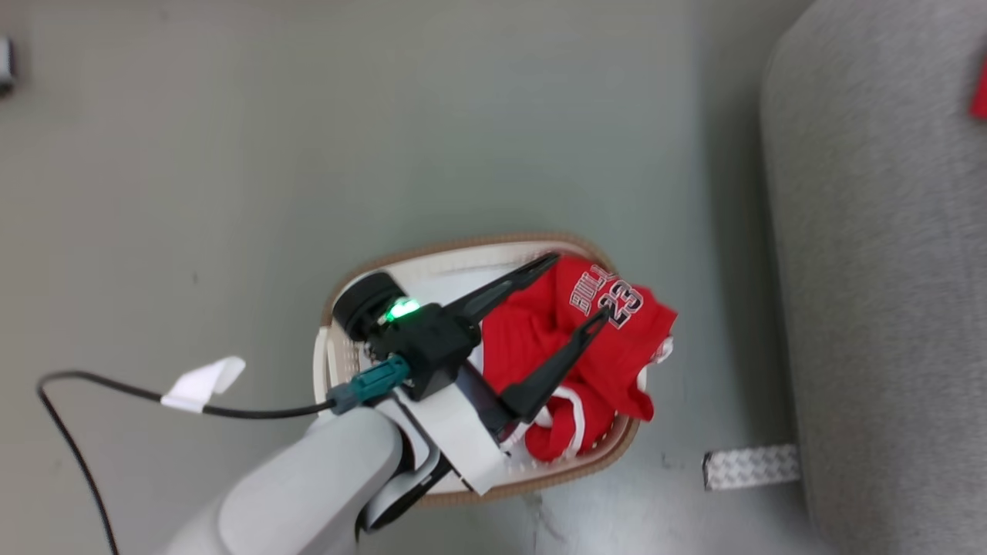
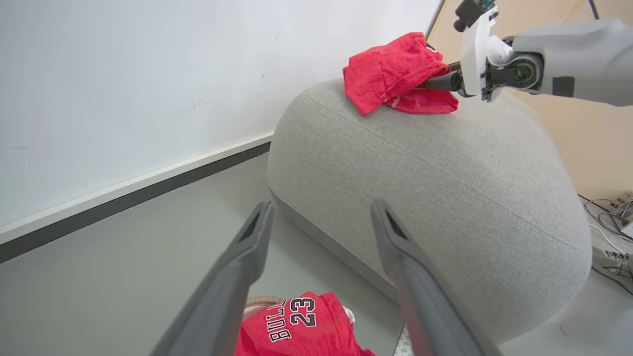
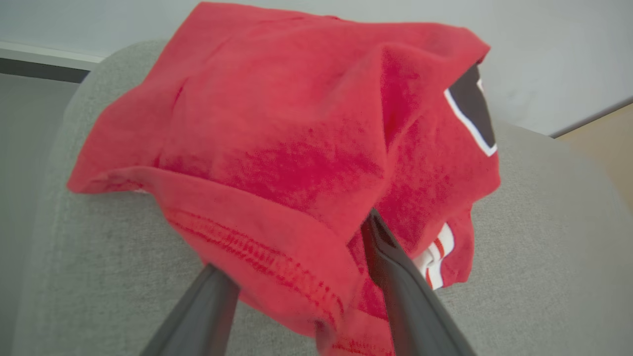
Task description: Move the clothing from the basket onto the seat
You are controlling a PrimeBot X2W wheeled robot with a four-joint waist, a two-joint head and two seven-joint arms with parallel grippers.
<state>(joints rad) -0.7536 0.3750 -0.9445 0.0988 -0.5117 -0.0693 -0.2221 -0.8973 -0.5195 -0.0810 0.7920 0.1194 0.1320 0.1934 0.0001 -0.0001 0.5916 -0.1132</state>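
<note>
Clothing counted two: jersey (image 1: 617,347) in the single basket (image 1: 463,250), plainer red garment (image 2: 395,74) on the seat (image 2: 445,198) at right. Left gripper (image 1: 582,285) hung wide open over the jersey. Right gripper (image 3: 292,232) stood spread, tips buried under the plainer garment.

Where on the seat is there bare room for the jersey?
Bare: the broad grey top of the seat, from the plainer red garment down to its rounded edge near the basket. Crowded: the far end, where that garment lies at the right gripper.
</note>
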